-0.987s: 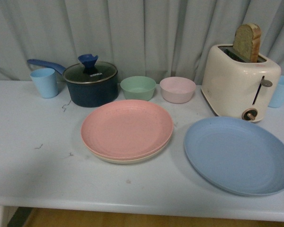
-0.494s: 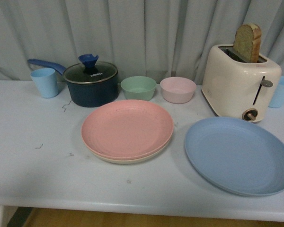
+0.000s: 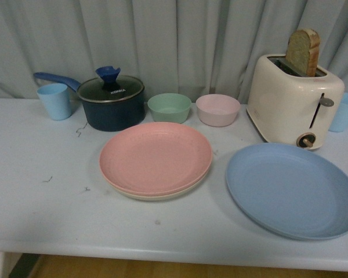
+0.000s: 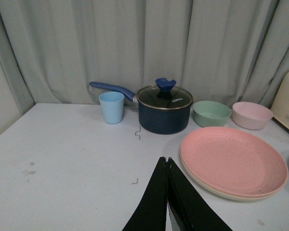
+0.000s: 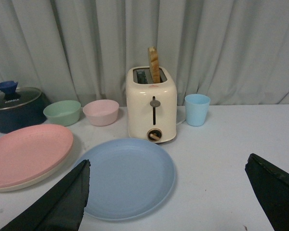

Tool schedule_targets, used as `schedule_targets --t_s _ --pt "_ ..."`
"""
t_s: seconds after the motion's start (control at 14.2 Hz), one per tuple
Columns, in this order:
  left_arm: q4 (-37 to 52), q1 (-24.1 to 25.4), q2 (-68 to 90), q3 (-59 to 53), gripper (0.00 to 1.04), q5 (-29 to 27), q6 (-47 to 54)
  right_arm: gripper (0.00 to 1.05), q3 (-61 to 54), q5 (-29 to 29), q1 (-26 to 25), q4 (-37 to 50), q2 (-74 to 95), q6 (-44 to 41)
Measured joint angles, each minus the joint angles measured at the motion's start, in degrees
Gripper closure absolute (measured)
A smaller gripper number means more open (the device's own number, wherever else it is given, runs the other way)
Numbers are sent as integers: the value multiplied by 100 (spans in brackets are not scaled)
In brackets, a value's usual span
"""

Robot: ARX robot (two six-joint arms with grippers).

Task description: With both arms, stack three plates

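Pale table [image 3: 35,202] before grey curtain [image 3: 174,40]; pink plate [image 3: 155,156] on cream plate [image 3: 153,197]

Reads as a mock kitchen staged in a lab or test room rather than a real home kitchen. Kitchen cues: toaster [image 3: 290,104] with a bread slice [image 3: 303,51] in its slot, lidded pot [image 3: 113,107], left cup [image 3: 54,101], right cup [image 3: 343,111], green bowl [image 3: 169,107], pink bowl [image 3: 217,109], pink plate [image 3: 155,156] on a beige plate [image 3: 156,196], and blue plate [image 3: 293,190], all spread on one plain pale table [image 3: 40,202]. Lab cues: a grey curtain [image 3: 162,40] hangs as a backdrop right behind the table in all three views, and the tabletop carries small scuffs and marks.
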Motion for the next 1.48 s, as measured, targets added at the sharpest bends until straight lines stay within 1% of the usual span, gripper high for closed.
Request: schedule_targets --t_s 0.35,0.63,0.71,0.78,1.06,1.13,1.2,1.27,1.34,1.41,1.48 --pt "-721 0 -750 0 103 0 0 6 0 0 0 0 0 2" --pt "-1132 0 -1176 0 103 0 0 6 0 0 0 0 0 0" --pt "-1871 0 -1626 4 103 -4 0 6 0 -2 0 0 0 0" --pt "-2105 0 -2153 4 103 2 0 6 0 0 0 -4 0 2" --pt "-2159 0 -2133 4 103 2 0 6 0 -2 0 0 0 2" --pt "-2155 0 -2133 4 89 0 0 6 0 0 0 0 0 2" --pt "-2157 0 -2133 4 71 0 0 6 0 0 0 0 0 2" --pt "-2157 0 -2133 2 51 -4 0 6 7 -1099 -492 376 332 326" --pt "-2155 0 -2133 4 35 -4 0 6 116 -2317 -1451 1239 1346 990" --pt "-2157 0 -2133 4 16 0 0 6 328 -3040 -2079 2505 2645 1458" --pt "-2155 0 -2133 4 5 0 4 6 621 -2852 -2282 3386 3622 1641"
